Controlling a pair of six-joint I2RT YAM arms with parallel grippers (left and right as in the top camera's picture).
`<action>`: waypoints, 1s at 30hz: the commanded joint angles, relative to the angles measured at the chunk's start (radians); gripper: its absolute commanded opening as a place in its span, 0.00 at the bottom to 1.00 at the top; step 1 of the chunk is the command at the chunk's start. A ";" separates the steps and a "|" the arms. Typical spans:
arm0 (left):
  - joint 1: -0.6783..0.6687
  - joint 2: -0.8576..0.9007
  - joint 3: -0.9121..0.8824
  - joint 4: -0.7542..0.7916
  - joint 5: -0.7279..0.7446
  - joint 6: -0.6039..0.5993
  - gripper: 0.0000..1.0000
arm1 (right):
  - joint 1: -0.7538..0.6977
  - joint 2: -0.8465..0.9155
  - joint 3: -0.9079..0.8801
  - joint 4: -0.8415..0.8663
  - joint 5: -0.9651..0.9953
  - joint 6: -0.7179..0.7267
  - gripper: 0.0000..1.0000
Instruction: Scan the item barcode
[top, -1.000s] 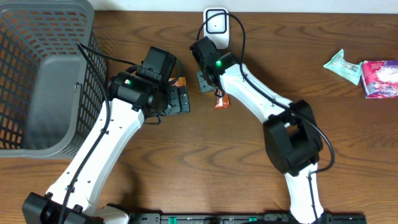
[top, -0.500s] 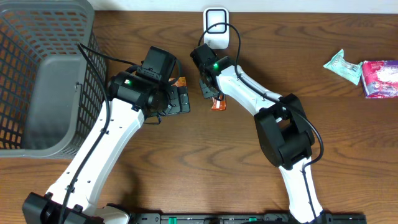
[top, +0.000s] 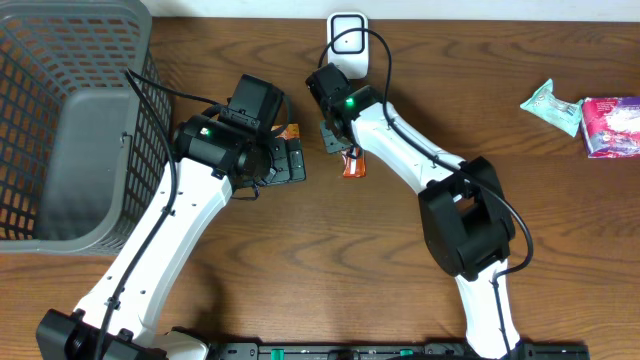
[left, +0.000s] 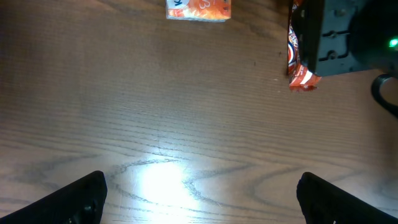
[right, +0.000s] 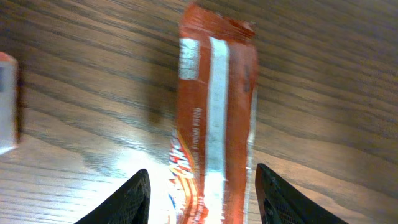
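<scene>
An orange candy bar (right: 214, 118) stands between the fingers of my right gripper (right: 202, 193), which is shut on its wrapper. From above, the bar (top: 352, 162) pokes out under the right gripper (top: 340, 140), a little below the white scanner (top: 347, 38) at the table's back edge. The left wrist view catches the same bar (left: 300, 68) hanging beside the right gripper's black body. My left gripper (left: 202, 199) is wide open over bare wood with nothing between its fingers; from above it (top: 288, 160) sits left of the bar. No barcode is readable.
A small orange packet (top: 290, 131) lies by the left gripper, also at the top of the left wrist view (left: 198, 9). A grey mesh basket (top: 60, 120) fills the far left. A green packet (top: 551, 104) and a pink packet (top: 610, 125) lie at the far right.
The right arm swung slightly left with the candy bar, then came back a little right. The left arm has not moved.
</scene>
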 joint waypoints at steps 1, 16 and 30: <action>0.003 0.003 0.003 -0.004 -0.006 0.006 0.98 | 0.026 -0.028 0.004 0.014 0.002 0.009 0.50; 0.003 0.003 0.003 -0.004 -0.006 0.006 0.98 | 0.030 -0.027 -0.095 0.115 0.085 0.077 0.49; 0.003 0.003 0.003 -0.004 -0.006 0.006 0.98 | 0.030 -0.027 -0.254 0.276 0.087 0.053 0.39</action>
